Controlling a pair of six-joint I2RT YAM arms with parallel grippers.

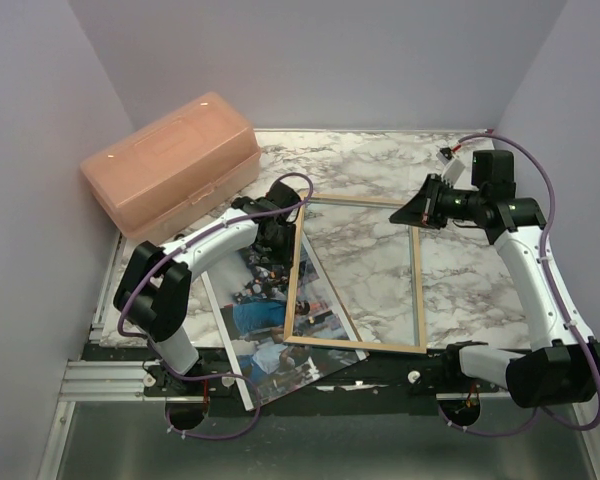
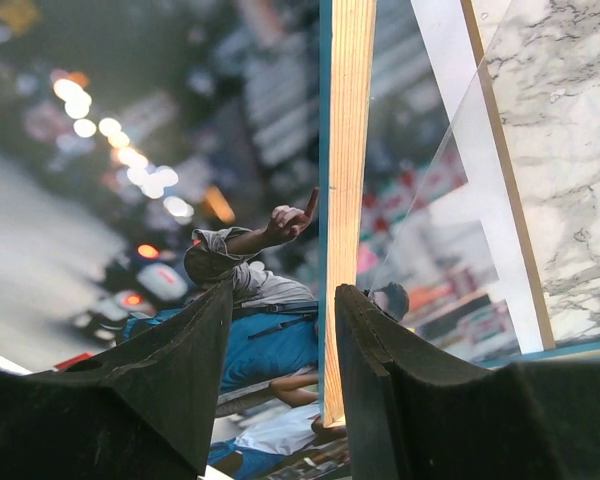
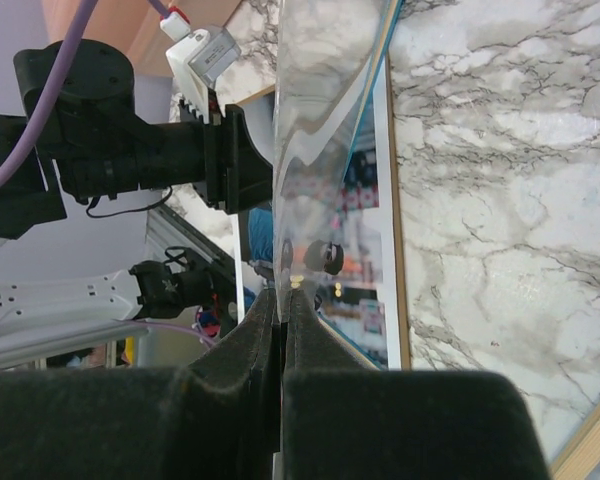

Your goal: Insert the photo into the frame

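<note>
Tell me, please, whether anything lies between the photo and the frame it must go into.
Yes. The frame's left rail lies on top of the photo, and a clear sheet, pinched by the right gripper, covers part of the frame's opening.

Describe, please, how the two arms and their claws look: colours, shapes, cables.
Both arms, the left arm and the right arm, have white tube-like links between bulky black joints. A thin purple cable runs loosely along each. The left claw and right claw have matte black, wedge-shaped fingers tapering to the tips. I see no markings.
</note>
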